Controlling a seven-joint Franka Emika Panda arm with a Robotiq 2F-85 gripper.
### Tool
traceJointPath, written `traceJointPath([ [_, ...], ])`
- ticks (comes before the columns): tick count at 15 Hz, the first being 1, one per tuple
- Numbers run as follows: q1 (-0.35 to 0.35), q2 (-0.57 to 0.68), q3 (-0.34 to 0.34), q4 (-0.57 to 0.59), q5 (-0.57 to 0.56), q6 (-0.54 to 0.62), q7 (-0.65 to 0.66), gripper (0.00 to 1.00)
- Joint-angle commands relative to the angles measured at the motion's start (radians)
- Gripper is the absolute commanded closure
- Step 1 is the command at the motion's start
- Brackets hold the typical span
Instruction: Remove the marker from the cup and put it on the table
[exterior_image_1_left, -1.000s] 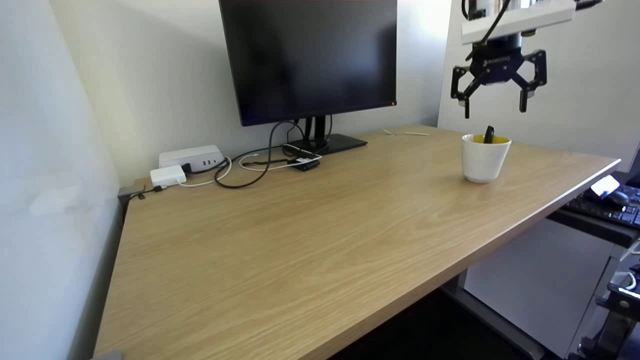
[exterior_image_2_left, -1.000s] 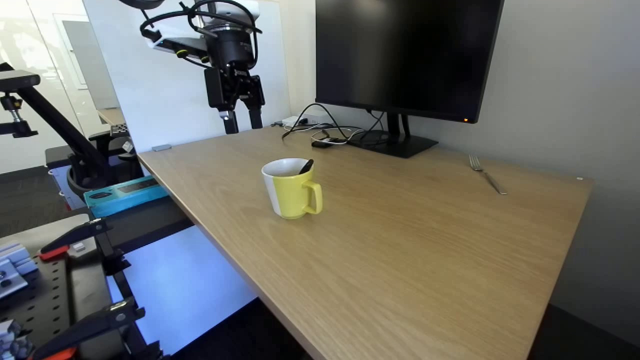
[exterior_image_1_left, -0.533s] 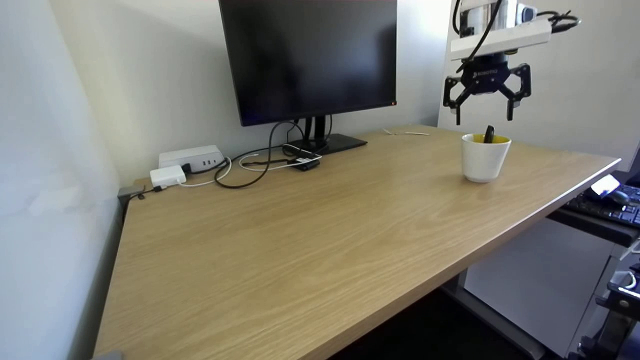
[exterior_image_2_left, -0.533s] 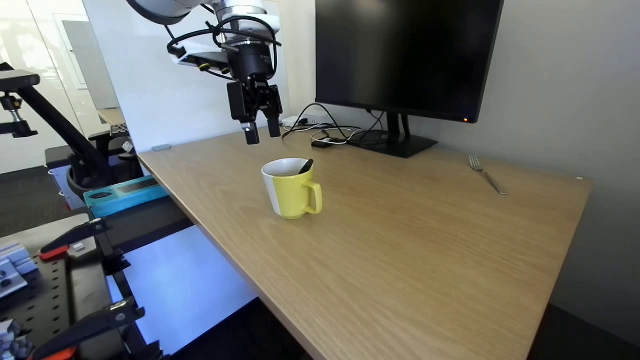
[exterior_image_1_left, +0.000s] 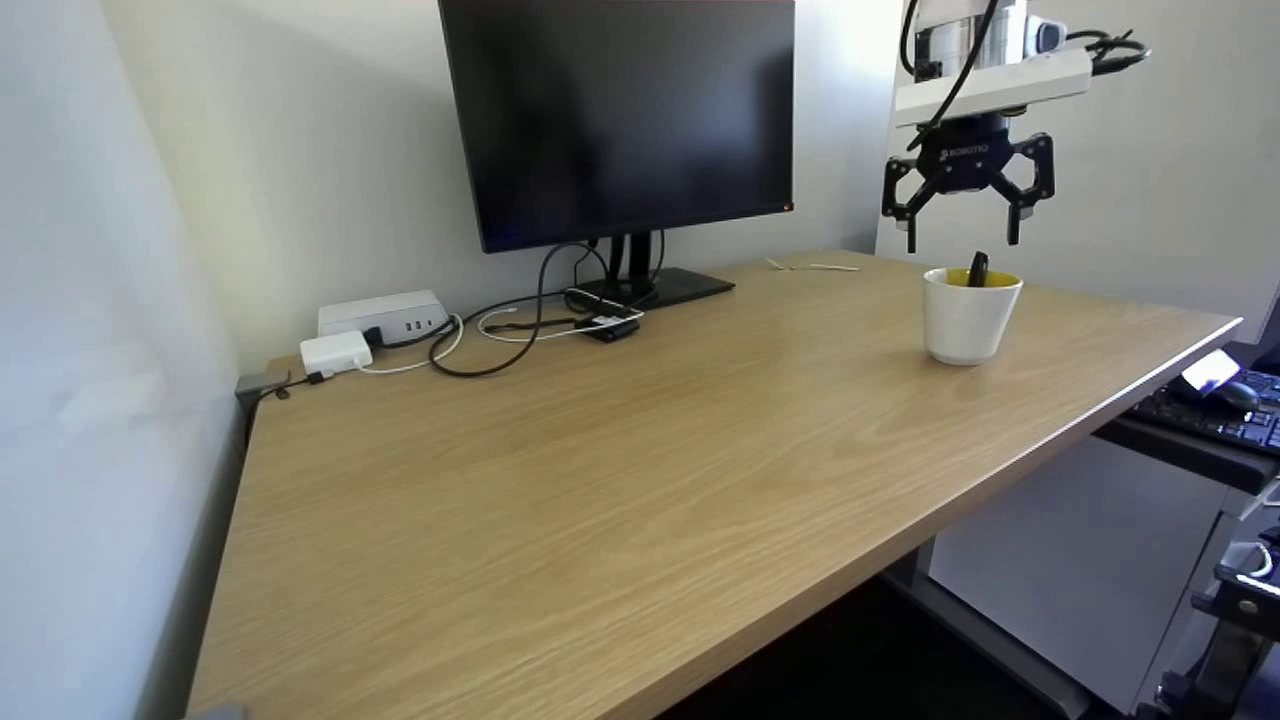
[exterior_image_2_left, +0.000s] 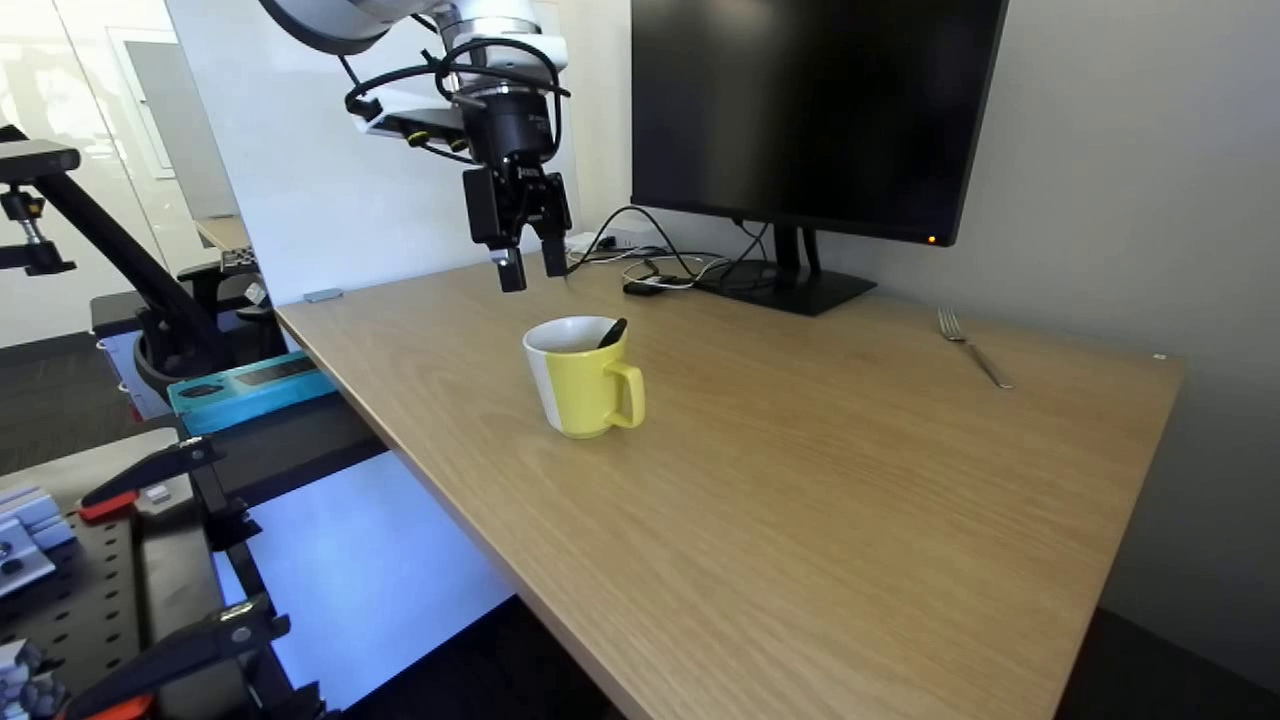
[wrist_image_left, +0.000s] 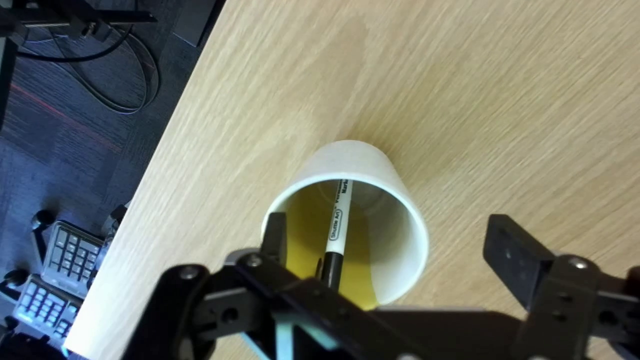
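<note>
Black gripper (exterior_image_1_left: 962, 242) hangs higher than the cup (exterior_image_1_left: 962, 325), apart from it, jaws spread wide, released. White-bodied marker (wrist_image_left: 339, 225) stands tilted inside the cup, dark end above its rim. Cup upright on the wood-grain table (exterior_image_1_left: 600, 480). On that surface, well apart from the cup: fork (exterior_image_2_left: 967, 345), monitor (exterior_image_2_left: 810, 110).

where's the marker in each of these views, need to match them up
In an exterior view, the marker is right of centre, its black end poking out of the cup.
In an exterior view, the marker is near centre, black end poking out of the cup.
In the wrist view, the marker is just below centre, inside the cup.
Shared landmark: that cup, white and yellow in every view.
</note>
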Motion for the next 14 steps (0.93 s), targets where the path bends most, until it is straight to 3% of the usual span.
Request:
traceJointPath([
  [1,0.014,0.000,-0.014,0.001,0.004,-0.002,-0.003,0.00],
  [14,0.016,0.001,-0.020,-0.008,-0.017,0.017,0.008,0.00],
])
